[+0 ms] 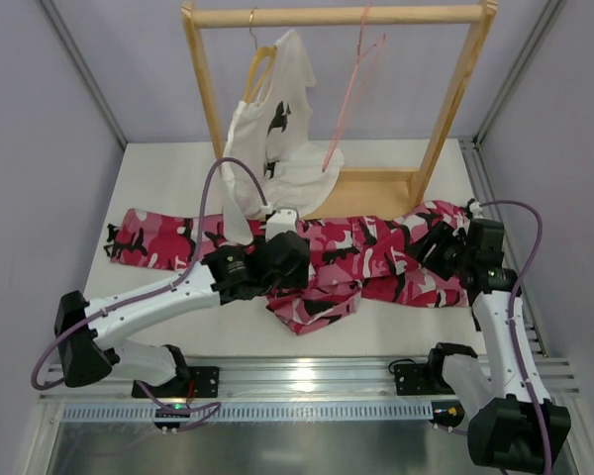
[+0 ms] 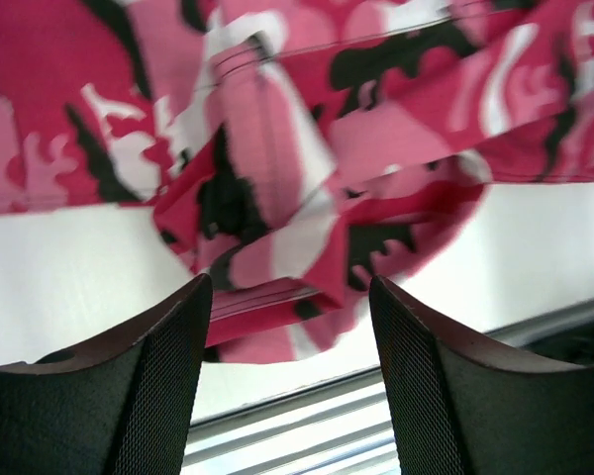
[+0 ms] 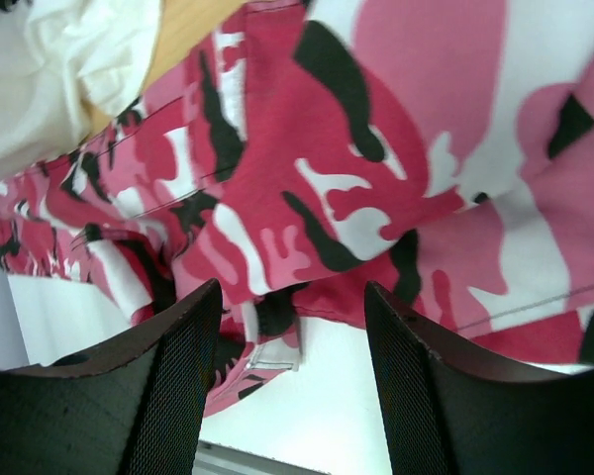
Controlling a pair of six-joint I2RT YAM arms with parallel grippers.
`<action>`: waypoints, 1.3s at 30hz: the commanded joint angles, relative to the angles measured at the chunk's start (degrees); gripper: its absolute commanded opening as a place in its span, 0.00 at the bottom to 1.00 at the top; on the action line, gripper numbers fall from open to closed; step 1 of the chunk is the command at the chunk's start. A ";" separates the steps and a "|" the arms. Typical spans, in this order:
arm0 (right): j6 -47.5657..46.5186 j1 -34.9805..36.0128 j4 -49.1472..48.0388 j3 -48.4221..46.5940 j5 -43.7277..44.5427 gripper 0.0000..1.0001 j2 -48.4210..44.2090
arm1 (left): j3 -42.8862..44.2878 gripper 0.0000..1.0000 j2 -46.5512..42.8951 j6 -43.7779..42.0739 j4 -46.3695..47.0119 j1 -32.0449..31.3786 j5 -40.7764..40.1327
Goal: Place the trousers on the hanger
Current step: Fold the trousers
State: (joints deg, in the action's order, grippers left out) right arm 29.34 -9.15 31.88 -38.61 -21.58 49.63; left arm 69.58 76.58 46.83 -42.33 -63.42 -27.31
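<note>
Pink camouflage trousers (image 1: pixel 376 247) spread on table (image 1: pixel 158 178), left hand (image 2: pixel 289 287) and right hand (image 3: pixel 293 289) both released over them

Pink camo trousers (image 1: pixel 376 247) lie crumpled flat across the desk (image 1: pixel 158 178), thin pink wire hanger (image 1: pixel 351 94) hanging on the far rack.

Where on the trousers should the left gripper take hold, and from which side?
Probably the bunched fold of the trousers at their near middle edge. There the cloth looks doubled and raised off the table, while the rest lies flat. Come down from above with the left gripper open across that edge; its wrist view shows the fold between its fingers.
</note>
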 commanded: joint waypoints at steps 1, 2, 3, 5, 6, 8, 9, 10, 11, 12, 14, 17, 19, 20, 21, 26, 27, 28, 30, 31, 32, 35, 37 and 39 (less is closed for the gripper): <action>-1.75 4.47 -3.93 -1.29 -3.65 0.62 -3.39 | -7.32 0.66 -3.26 4.93 -6.12 3.91 0.66; -1.31 8.84 -3.84 -1.90 -1.90 0.62 -4.00 | -8.92 0.66 -6.58 5.64 -2.97 6.27 2.33; -0.35 12.45 -4.02 -2.08 -0.06 0.62 -4.36 | -10.94 0.67 -8.35 5.82 -0.59 7.33 4.00; 3.32 20.87 -4.98 -2.35 4.43 0.62 -4.54 | -16.63 0.68 -11.87 6.25 3.55 11.18 9.54; 4.92 23.19 -5.59 -2.17 5.32 0.59 -4.28 | -18.50 0.69 -14.67 7.30 7.22 12.69 11.38; 8.95 27.06 -9.36 -1.04 6.37 0.58 -3.66 | -22.45 0.69 -17.50 8.62 10.58 17.16 15.94; 13.50 29.95 -10.77 -0.42 7.16 0.57 -3.22 | -26.13 0.69 -18.56 9.24 14.25 18.32 17.54; 16.33 31.46 -14.35 0.46 7.87 0.57 -3.22 | -28.08 0.69 -20.13 10.12 16.64 19.46 19.03; 18.45 32.69 -16.82 2.73 8.31 0.57 -2.96 | -29.58 0.69 -20.67 10.21 18.75 20.43 22.27; 22.91 35.40 -19.55 3.97 8.31 0.57 -2.35 | -31.59 0.69 -20.94 10.21 21.21 20.61 23.00; 25.67 38.40 -28.25 6.69 8.05 0.60 -0.94 | -32.14 0.70 -20.33 9.86 21.76 20.62 23.96; 26.82 45.08 -27.49 2.95 12.25 0.64 3.80 | -32.49 0.72 -19.10 9.68 22.20 20.53 23.80; 27.26 48.85 -26.96 0.91 14.90 0.66 8.02 | -33.63 0.72 -18.75 10.03 23.51 20.62 24.14; 27.52 49.83 -26.87 -0.83 15.25 0.68 9.34 | -34.07 0.72 -18.40 10.47 25.17 20.62 24.41; 27.87 50.97 -25.30 -1.81 17.08 0.68 11.18 | -34.25 0.72 -18.13 10.56 25.80 20.62 24.58; 26.38 58.26 -19.05 -7.00 25.27 0.69 21.73 | -34.25 0.72 -16.46 11.35 23.79 20.61 23.01; 26.12 58.80 -19.05 -6.83 25.71 0.68 23.13 | -34.34 0.72 -16.63 11.53 23.61 20.62 22.66; 26.20 59.15 -19.74 -6.31 25.19 0.67 24.71 | -34.69 0.72 -16.90 11.70 23.52 20.62 22.13; 25.94 60.56 -21.33 -3.67 25.27 0.61 27.27 | -35.65 0.73 -18.29 12.40 23.00 20.53 20.99; 25.94 61.17 -21.33 -2.45 27.54 0.60 27.37 | -35.83 0.73 -18.74 12.50 22.38 20.61 19.94; 26.38 61.61 -21.33 0.35 28.60 0.58 26.67 | -36.01 0.73 -19.35 12.58 21.94 20.62 19.58; 26.99 62.15 -23.09 5.98 30.02 0.56 24.30 | -36.88 0.73 -21.90 13.46 21.75 20.62 20.27; 27.00 62.15 -24.75 7.93 30.02 0.55 22.01 | -39.69 0.74 -23.83 14.08 27.78 20.53 22.90; 26.39 62.23 -24.93 8.55 30.20 0.55 21.04 | -43.72 0.75 -24.80 14.95 33.25 20.35 25.81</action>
State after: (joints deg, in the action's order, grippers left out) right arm 56.10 52.80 9.67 -30.70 4.64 73.65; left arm 29.95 53.63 59.96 -17.74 -43.00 -4.78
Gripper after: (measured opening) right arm 0.546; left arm 0.745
